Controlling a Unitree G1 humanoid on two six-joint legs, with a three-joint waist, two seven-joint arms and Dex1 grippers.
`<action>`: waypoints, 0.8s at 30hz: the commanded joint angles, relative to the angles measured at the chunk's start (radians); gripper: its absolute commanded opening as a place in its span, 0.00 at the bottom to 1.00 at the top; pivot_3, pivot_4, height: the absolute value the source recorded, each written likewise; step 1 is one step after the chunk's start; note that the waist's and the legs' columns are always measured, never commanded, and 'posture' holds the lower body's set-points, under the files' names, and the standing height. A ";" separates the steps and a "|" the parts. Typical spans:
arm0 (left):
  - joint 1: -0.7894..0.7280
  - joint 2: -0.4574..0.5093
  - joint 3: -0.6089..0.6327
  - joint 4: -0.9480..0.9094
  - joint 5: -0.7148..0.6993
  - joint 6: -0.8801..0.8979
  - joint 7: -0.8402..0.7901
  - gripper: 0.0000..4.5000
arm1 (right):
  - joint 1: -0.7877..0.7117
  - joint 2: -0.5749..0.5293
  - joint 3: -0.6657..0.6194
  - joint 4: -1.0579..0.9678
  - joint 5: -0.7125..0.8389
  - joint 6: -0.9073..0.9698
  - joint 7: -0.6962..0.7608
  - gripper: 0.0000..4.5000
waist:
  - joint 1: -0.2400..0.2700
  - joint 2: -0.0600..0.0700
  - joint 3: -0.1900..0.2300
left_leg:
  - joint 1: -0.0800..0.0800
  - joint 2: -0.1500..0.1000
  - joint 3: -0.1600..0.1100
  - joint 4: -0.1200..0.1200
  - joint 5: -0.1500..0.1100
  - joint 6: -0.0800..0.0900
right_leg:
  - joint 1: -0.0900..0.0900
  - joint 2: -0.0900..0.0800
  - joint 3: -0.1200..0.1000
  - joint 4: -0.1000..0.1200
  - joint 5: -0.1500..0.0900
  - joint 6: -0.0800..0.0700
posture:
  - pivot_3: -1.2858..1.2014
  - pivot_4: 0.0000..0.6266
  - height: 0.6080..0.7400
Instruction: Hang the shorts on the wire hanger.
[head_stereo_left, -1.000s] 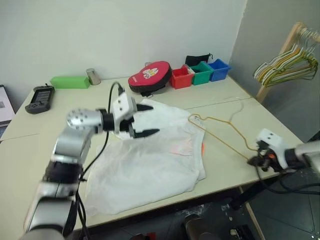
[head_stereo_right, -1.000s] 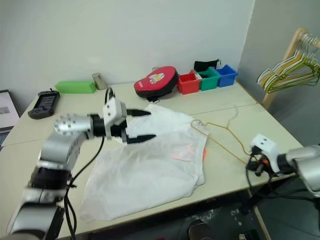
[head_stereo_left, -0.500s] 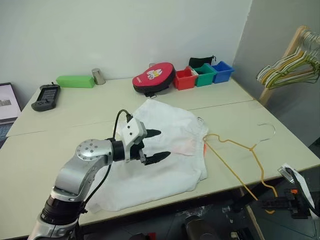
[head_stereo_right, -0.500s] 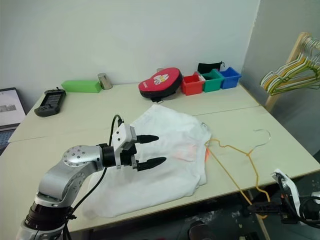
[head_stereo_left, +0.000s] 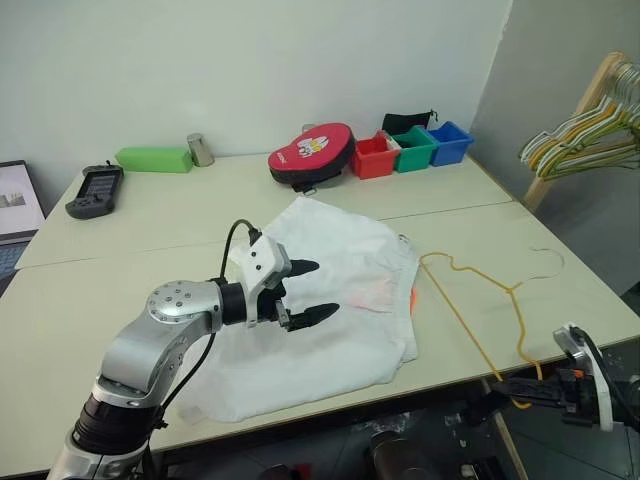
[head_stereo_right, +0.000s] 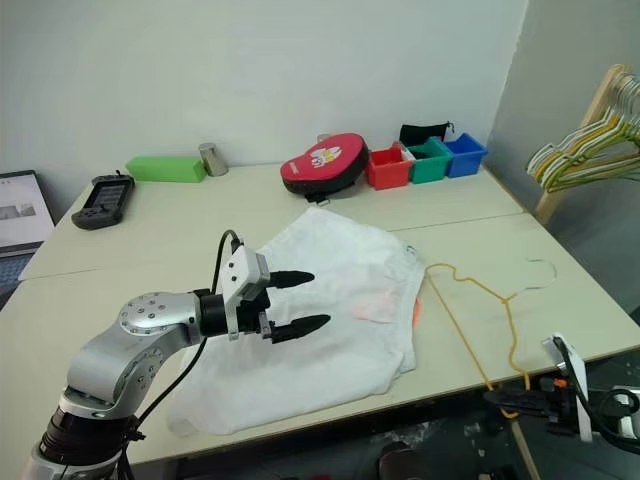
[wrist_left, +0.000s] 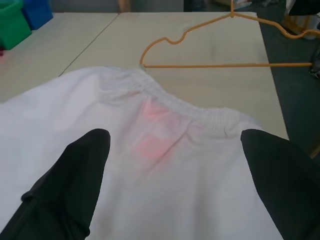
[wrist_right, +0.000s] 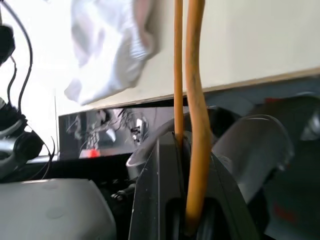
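The shorts (head_stereo_left: 320, 310) lie flat near the counter's (head_stereo_left: 130, 260) front edge, the left tool (head_stereo_left: 305, 292) hovering over them with fingers spread. The wire hanger (head_stereo_left: 480, 300) lies toward the right front corner, one end off the edge, pinched in the right tool (head_stereo_left: 505, 392). I'd worry the thin wire twists or slips there, or snags the waistband.
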 joint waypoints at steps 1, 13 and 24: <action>-0.016 0.014 0.016 -0.024 -0.020 -0.003 -0.003 0.99 | -0.015 -0.004 -0.004 -0.012 0.084 0.007 -0.035 0.00 | 0.001 0.000 0.000 | 0.000 0.000 0.000 0.000 0.000 0.000 | 0.000 0.000 0.000 -0.001 0.000 0.000 | 0.44 0.10 1.00; 0.021 0.043 0.023 -0.036 -0.027 -0.011 0.001 0.99 | 0.010 0.002 -0.036 0.054 0.135 0.007 -0.133 0.00 | 0.029 0.000 0.000 | -0.003 0.001 0.000 -0.001 -0.002 0.003 | 0.000 0.000 0.001 -0.008 0.000 0.000 | 0.45 0.11 1.00; 0.028 0.051 0.011 -0.031 -0.024 -0.022 -0.006 0.99 | 0.067 0.004 -0.054 0.051 0.158 0.007 -0.148 0.00 | 0.050 0.000 0.002 | -0.004 0.001 0.001 -0.002 -0.002 0.003 | 0.000 0.000 0.002 -0.008 0.000 0.000 | 0.44 0.14 1.00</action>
